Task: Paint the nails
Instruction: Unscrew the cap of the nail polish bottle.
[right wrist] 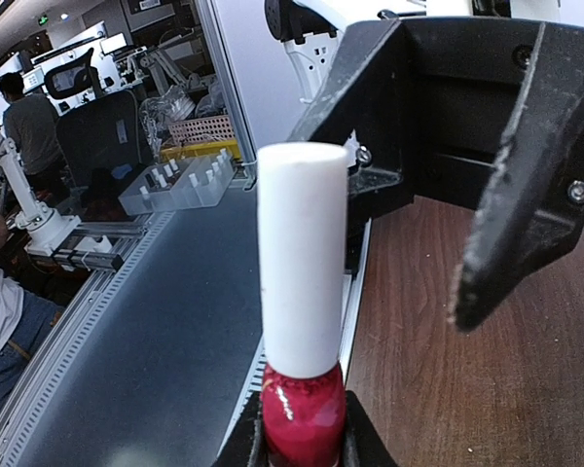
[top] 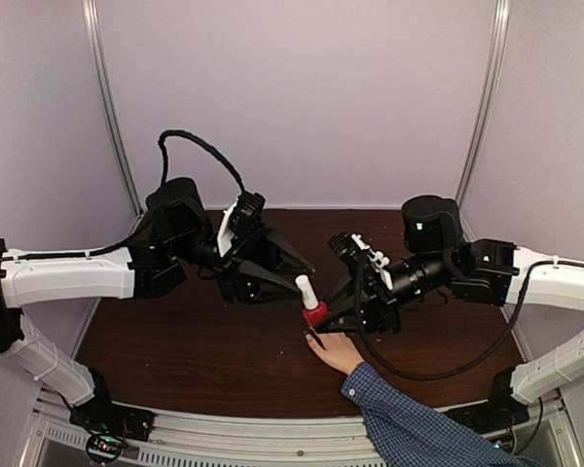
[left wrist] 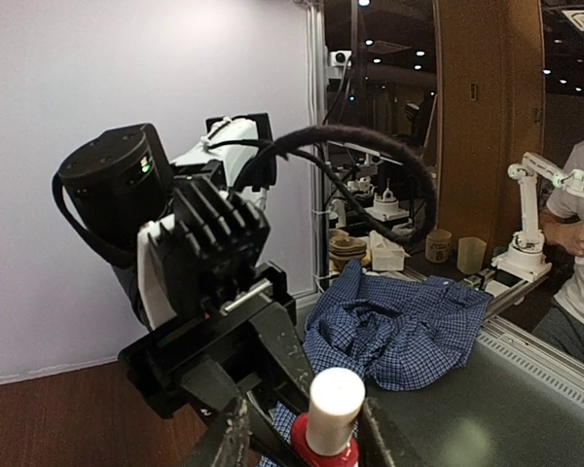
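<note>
Right claw [top: 321,315] clamps the red polish bottle [top: 314,313] just beyond a waiting hand [top: 337,351]; left claw [left wrist: 307,440], part-open, straddles its white cap [left wrist: 336,407]. Cap on; painting the nails [top: 311,340] seemingly not begun.

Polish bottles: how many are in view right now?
1. The red bottle with a white cap is gripped by the right end effector, just beyond the person's hand. More could be hidden behind the arms.

Walls [top: 292,97]: pale lilac panels are enclosing 3 sides.
Table [top: 175,360]: dark wood is showing underneath.
Posts [top: 115,117]: 2 metal uprights are standing at rear corners.
Ceiling lights [left wrist: 399,45]: spots are glowing beyond.
</note>
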`<move>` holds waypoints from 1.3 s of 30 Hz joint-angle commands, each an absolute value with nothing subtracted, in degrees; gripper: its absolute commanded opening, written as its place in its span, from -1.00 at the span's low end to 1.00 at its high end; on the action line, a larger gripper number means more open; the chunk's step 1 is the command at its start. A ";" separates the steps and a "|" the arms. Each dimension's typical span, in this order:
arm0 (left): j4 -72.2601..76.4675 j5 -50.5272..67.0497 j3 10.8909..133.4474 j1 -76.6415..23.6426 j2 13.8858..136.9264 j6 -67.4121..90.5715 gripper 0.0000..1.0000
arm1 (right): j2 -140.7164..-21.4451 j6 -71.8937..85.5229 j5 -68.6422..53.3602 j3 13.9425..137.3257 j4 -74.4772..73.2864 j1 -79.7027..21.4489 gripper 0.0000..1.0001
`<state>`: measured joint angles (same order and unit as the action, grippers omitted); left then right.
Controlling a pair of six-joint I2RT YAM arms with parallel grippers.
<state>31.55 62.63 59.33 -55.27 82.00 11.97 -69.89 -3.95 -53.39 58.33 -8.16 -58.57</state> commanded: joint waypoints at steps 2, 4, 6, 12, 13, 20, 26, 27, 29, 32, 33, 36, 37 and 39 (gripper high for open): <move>36.67 65.68 59.96 -56.21 82.92 13.11 -0.31 | -70.22 -2.91 -56.42 60.30 -5.80 -58.36 -1.00; 37.65 65.97 59.94 -56.38 83.21 13.57 -0.38 | -70.22 -2.38 -56.57 60.09 -5.08 -58.36 -1.00; 38.88 66.34 59.94 -56.54 83.72 14.55 -0.42 | -70.23 -1.73 -56.77 59.88 -4.28 -58.28 -1.00; 41.21 66.52 59.44 -56.67 84.07 16.12 -0.58 | -70.09 -0.76 -56.75 59.73 -3.29 -57.95 -1.00; 41.22 66.05 59.37 -56.69 83.96 16.19 -0.62 | -69.99 -0.57 -56.38 59.64 -3.11 -57.81 -1.00; 38.28 61.54 58.81 -56.67 82.23 14.32 -0.83 | -68.90 1.51 -50.51 58.60 -2.64 -56.20 -1.00; 34.51 53.38 58.04 -56.65 80.33 11.41 -0.96 | -66.51 2.08 -38.59 57.19 -3.59 -55.13 -1.00; 34.14 51.94 57.89 -56.68 80.08 11.09 -0.98 | -66.11 2.03 -36.58 57.14 -3.90 -55.04 -1.00; 33.18 48.67 57.77 -56.66 79.61 10.47 -1.00 | -65.77 1.86 -32.19 57.17 -4.82 -54.87 -1.00; 32.24 43.30 57.66 -56.65 79.22 10.06 -1.00 | -65.82 1.44 -26.72 57.42 -5.94 -54.84 -1.00; 32.10 41.32 57.66 -56.68 79.19 10.04 -1.00 | -66.02 1.20 -24.97 57.54 -6.10 -54.84 -1.00; 31.49 35.39 57.86 -56.68 79.44 11.52 -1.00 | -66.61 0.71 -20.59 58.12 -6.91 -54.84 -1.00; 31.27 33.47 58.02 -56.69 79.69 12.12 -1.00 | -66.82 0.70 -19.15 58.24 -7.09 -54.84 -1.00; 31.43 29.47 58.01 -56.64 80.20 13.78 -1.00 | -67.15 0.76 -15.66 58.43 -7.34 -54.84 -1.00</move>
